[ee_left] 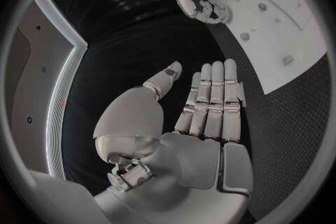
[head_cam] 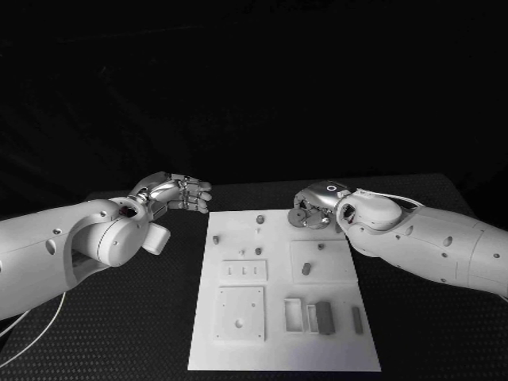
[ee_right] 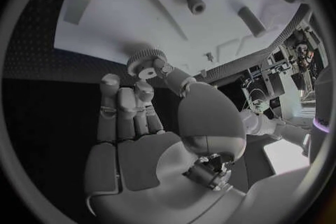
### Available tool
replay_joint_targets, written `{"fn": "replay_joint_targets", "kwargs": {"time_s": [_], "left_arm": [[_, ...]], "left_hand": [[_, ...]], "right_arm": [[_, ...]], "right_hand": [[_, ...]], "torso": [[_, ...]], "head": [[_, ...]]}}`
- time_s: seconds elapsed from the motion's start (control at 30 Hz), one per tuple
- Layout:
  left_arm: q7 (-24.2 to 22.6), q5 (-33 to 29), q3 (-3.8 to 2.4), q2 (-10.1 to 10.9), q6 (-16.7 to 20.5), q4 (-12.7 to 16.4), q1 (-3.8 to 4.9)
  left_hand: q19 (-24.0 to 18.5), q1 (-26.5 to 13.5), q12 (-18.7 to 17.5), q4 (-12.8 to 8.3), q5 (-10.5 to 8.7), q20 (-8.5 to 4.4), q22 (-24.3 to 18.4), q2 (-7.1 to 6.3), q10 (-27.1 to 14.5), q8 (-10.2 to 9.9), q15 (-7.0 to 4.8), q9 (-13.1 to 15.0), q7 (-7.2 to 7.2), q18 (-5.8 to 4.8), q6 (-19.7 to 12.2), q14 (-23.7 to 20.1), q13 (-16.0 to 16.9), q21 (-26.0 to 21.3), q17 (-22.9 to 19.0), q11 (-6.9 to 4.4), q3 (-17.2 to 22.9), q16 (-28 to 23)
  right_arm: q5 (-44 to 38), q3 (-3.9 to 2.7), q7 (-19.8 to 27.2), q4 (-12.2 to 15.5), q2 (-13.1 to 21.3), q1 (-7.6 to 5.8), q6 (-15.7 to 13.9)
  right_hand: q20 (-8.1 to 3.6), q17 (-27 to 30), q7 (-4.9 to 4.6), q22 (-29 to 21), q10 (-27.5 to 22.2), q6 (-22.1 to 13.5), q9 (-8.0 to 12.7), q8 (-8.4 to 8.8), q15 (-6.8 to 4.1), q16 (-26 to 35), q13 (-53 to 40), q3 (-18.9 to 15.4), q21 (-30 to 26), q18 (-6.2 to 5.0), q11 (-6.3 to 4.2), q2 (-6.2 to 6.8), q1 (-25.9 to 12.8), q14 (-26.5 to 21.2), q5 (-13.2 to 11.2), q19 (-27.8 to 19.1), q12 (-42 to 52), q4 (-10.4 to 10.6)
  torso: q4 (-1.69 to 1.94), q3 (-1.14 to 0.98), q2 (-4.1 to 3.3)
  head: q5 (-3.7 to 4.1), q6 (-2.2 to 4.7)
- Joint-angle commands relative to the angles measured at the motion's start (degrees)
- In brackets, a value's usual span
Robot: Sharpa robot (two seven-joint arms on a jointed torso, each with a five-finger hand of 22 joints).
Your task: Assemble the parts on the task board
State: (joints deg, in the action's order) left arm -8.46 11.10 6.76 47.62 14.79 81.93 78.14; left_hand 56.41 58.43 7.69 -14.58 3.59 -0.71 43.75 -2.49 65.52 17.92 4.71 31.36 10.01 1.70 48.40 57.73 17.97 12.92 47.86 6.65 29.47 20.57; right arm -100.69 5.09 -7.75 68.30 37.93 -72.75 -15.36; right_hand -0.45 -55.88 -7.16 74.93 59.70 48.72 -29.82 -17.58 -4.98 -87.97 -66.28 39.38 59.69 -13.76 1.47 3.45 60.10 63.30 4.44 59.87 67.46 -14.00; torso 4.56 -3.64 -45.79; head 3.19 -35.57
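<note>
The white task board (head_cam: 279, 349) lies in the middle of the black table. My right hand (head_cam: 318, 208) hovers over the board's far right corner and pinches a small toothed wheel (ee_right: 147, 64) between thumb and fingers; the wheel (head_cam: 301, 217) sits just above the board. My left hand (head_cam: 176, 191) hangs off the board's far left corner, over bare table, fingers straight and side by side, thumb apart, nothing in it. The left wrist view shows the same flat left hand (ee_left: 209, 102) and, beyond it, the right hand (ee_left: 196, 1) at the board's edge (ee_left: 294, 75).
Short pegs (head_cam: 261, 218) stand on the far part of the board, with another (head_cam: 307, 269) in a square recess. Dark bars (head_cam: 324, 317) lie in slots near the front, beside a raised square plate (head_cam: 240, 312). Black table surrounds the board.
</note>
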Motion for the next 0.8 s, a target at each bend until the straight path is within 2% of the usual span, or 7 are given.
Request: {"fn": "replay_joint_targets", "kwargs": {"time_s": [0.03, 0.27, 0.43, 0.7, 0.8], "left_arm": [[-0.43, 0.15, -0.04, -0.01, -0.46, 0.28, 0.05], [-0.44, 0.15, -0.04, 0.05, -0.38, 0.38, 0.05], [-0.44, 0.15, -0.04, 0.10, -0.40, 0.50, 0.05], [-0.45, 0.15, -0.04, -0.10, -0.46, 0.38, 0.05], [-0.47, 0.15, -0.04, -0.18, -0.46, 0.30, 0.05]], "left_hand": [[-0.09, 0.05, -0.35, 0.32, -0.25, -0.22, 0.05, -0.12, -0.17, -0.37, 0.08, 0.06, 0.31, 1.08, -0.18, 0.14, 0.09, -0.36, 0.06, 0.19, -0.02, -0.24], [-0.09, 0.06, -0.37, 0.31, -0.25, -0.22, 0.06, -0.12, -0.17, -0.38, 0.08, 0.07, 0.31, 1.07, -0.19, 0.15, 0.12, -0.37, 0.09, 0.19, -0.02, -0.27], [-0.09, 0.07, -0.39, 0.30, -0.25, -0.21, 0.07, -0.12, -0.17, -0.38, 0.09, 0.08, 0.31, 1.07, -0.19, 0.15, 0.14, -0.38, 0.12, 0.19, -0.01, -0.30], [-0.09, 0.08, -0.42, 0.29, -0.25, -0.21, 0.09, -0.12, -0.16, -0.39, 0.09, 0.09, 0.31, 1.07, -0.19, 0.17, 0.18, -0.40, 0.17, 0.19, -0.01, -0.34], [-0.09, 0.08, -0.43, 0.29, -0.25, -0.21, 0.10, -0.12, -0.16, -0.40, 0.09, 0.09, 0.31, 1.07, -0.19, 0.17, 0.20, -0.40, 0.18, 0.19, -0.01, -0.36]], "right_arm": [[-4.51, -0.16, -3.63, 1.79, 0.30, -0.38, -3.07], [-6.98, -0.21, -4.88, 6.14, 0.19, -0.58, -3.74], [-9.06, -0.07, -5.10, 7.08, -1.44, -0.57, -3.70], [-10.62, 1.42, -5.14, 6.06, -4.86, -0.13, -3.98], [-10.88, 1.80, -5.20, 5.76, -5.95, 0.18, -3.92]], "right_hand": [[0.02, 0.09, 0.57, 0.70, -0.60, 8.14, -0.39, -0.51, -0.20, -0.39, 0.10, 0.47, 0.36, -1.24, -1.06, 0.75, -0.09, 0.52, 0.13, 0.39, 0.30, 0.10], [-0.15, 0.17, 0.65, 0.60, -0.24, 8.37, -0.40, -0.50, -0.30, -0.40, 0.48, 0.67, 0.31, -1.24, -1.16, 1.52, -0.07, 1.01, 0.13, 0.73, 0.24, 0.50], [-0.20, 0.33, 0.68, 0.57, -0.14, 8.42, -0.39, -0.48, -0.33, -0.40, 0.60, 0.71, 0.29, -1.24, -1.19, 1.73, -0.06, 1.06, 0.12, 0.83, 0.22, 0.61], [-0.28, 0.75, 0.69, 0.54, -0.04, 8.42, -0.37, -0.41, -0.36, -0.34, 0.77, 0.81, 0.24, -1.24, -1.21, 2.10, 0.06, 0.96, 0.13, 0.91, 0.17, 0.65], [-0.30, 0.80, 0.69, 0.53, -0.01, 8.42, -0.37, -0.39, -0.37, -0.33, 0.82, 0.83, 0.23, -1.24, -1.22, 2.17, 0.11, 0.98, 0.12, 0.94, 0.16, 0.64]], "torso": [[-0.02, 0.01, 0.03], [0.01, -0.02, 0.07], [0.05, -0.04, -0.01], [0.26, 0.03, 0.00], [0.29, 0.05, 0.00]], "head": [[-0.03, 0.21], [-0.20, 0.41], [-0.41, 0.49], [-0.37, 0.46], [-0.41, 0.39]]}}
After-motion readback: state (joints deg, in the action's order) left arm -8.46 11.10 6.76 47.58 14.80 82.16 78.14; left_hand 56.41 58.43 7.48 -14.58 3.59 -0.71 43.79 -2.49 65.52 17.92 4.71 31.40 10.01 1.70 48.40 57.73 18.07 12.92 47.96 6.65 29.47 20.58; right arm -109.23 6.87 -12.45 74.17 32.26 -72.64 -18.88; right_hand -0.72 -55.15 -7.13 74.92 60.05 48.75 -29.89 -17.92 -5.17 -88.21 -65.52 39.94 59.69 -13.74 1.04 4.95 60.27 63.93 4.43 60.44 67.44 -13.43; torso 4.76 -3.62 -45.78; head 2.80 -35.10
